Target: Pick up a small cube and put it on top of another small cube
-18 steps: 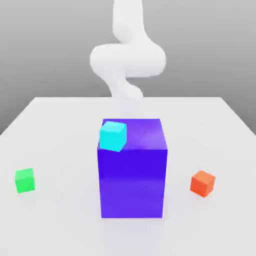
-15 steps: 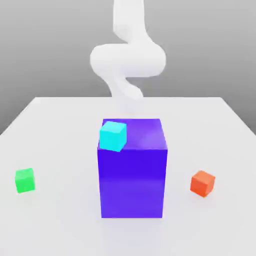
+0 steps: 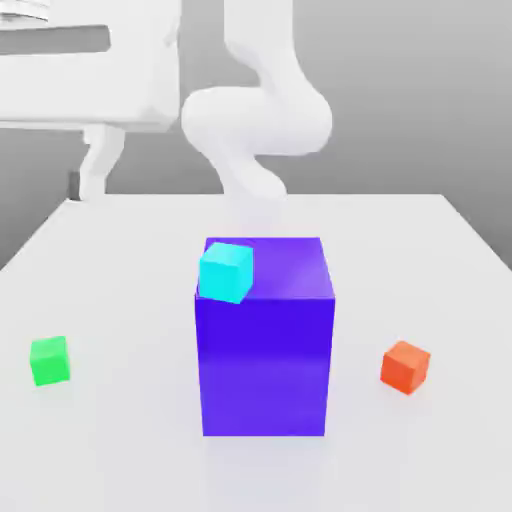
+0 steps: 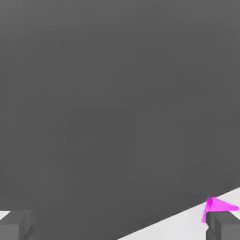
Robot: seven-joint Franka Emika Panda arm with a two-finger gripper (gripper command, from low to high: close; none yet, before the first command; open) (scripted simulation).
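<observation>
The gripper's [image 4: 120, 226] jaws stand wide apart at the exterior view's far left. A magenta thing [image 4: 216, 206] lies near one fingertip in the hand view. The cyan cube [image 3: 226, 272] sits atop the blue block's [image 3: 264, 365] near left corner; the green cube [image 3: 50, 361] is left, the orange cube [image 3: 405, 367] right.

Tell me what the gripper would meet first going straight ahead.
Probably nothing: between the gripper's open fingers the hand view shows plain dark ground, though depth is unclear; the magenta object sits off that line.

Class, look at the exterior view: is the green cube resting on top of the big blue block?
No, the green cube sits on the white table.
</observation>
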